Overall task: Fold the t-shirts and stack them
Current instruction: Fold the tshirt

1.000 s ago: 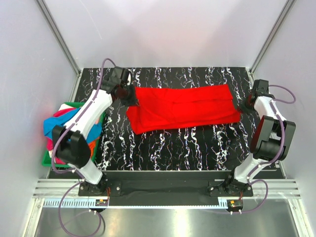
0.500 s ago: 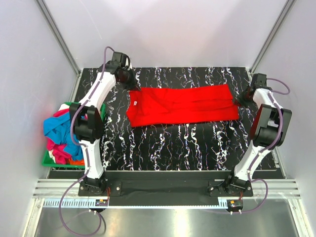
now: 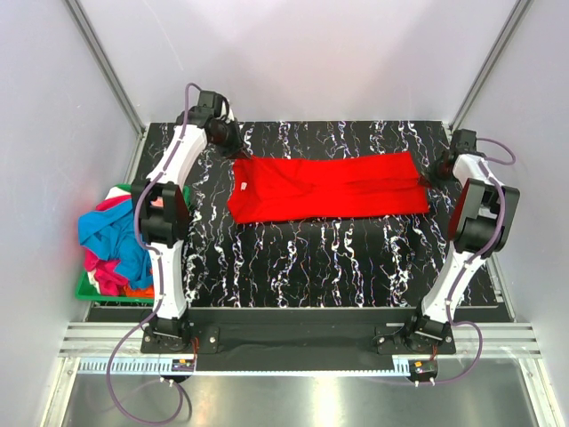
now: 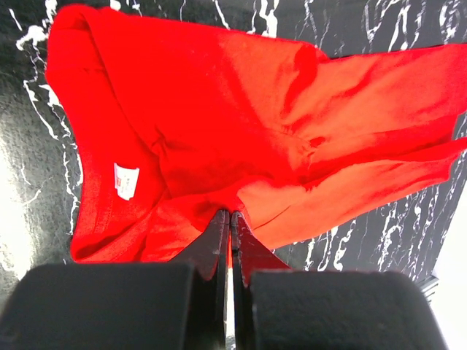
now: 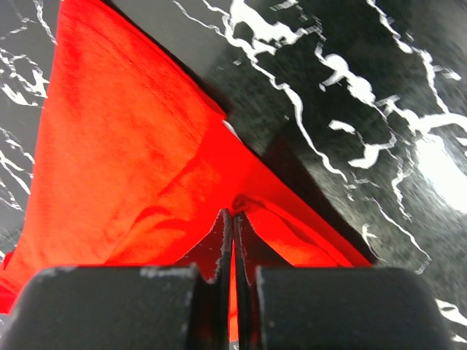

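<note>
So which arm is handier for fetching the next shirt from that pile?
Likely the left: the pile of shirts in the green bin sits beside that arm, far from the right one. For now, left gripper and right gripper both pinch the red shirt.

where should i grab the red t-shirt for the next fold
Probably at its two short ends, coming in from the left and right sides. The red t-shirt lies as a long band across the table, so those ends are its free edges; the left fingers and right fingers are shut on them.
</note>
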Tool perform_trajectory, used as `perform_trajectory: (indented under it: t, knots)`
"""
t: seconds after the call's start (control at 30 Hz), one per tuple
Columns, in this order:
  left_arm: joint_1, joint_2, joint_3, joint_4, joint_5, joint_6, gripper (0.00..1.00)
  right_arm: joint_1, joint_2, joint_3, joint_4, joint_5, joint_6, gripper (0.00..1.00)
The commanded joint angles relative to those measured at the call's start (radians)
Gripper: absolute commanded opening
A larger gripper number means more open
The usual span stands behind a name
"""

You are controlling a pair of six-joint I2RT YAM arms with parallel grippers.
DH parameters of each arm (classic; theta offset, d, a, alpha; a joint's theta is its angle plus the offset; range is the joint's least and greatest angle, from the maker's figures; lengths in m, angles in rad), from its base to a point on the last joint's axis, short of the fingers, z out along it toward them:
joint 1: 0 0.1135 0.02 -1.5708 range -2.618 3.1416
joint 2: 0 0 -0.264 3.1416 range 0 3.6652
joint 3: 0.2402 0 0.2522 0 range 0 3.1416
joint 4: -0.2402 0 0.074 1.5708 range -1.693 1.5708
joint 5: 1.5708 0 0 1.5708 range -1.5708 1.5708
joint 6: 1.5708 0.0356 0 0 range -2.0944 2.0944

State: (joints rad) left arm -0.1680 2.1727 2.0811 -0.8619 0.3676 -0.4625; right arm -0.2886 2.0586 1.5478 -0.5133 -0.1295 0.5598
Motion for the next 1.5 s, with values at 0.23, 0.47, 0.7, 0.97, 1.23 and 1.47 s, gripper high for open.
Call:
perform_trajectory:
  t: [0.23, 0.47, 0.7, 0.97, 1.23, 1.47]
  knots:
    - [0.019, 0.021, 0.042, 0.009, -0.013, 0.022, 0.0, 0.022, 0.067, 0.104, 0.021, 0.004, -0.006, 0.0]
    - [0.024, 0.045, 0.065, 0.011, -0.065, 0.024, 0.0, 0.022, 0.094, 0.138, 0.016, 0.03, -0.017, 0.0]
    - [0.024, 0.059, 0.083, 0.014, -0.096, 0.021, 0.0, 0.022, 0.124, 0.173, 0.007, 0.039, -0.023, 0.0]
    - [0.028, 0.101, 0.142, 0.018, -0.098, 0.019, 0.0, 0.023, 0.144, 0.201, 0.007, 0.03, -0.011, 0.0]
    - [0.03, 0.144, 0.157, 0.03, -0.041, 0.031, 0.0, 0.022, 0.159, 0.233, 0.007, 0.024, 0.002, 0.11]
    - [0.03, 0.148, 0.165, 0.075, 0.013, 0.033, 0.0, 0.022, 0.061, 0.181, 0.007, 0.084, 0.057, 0.28]
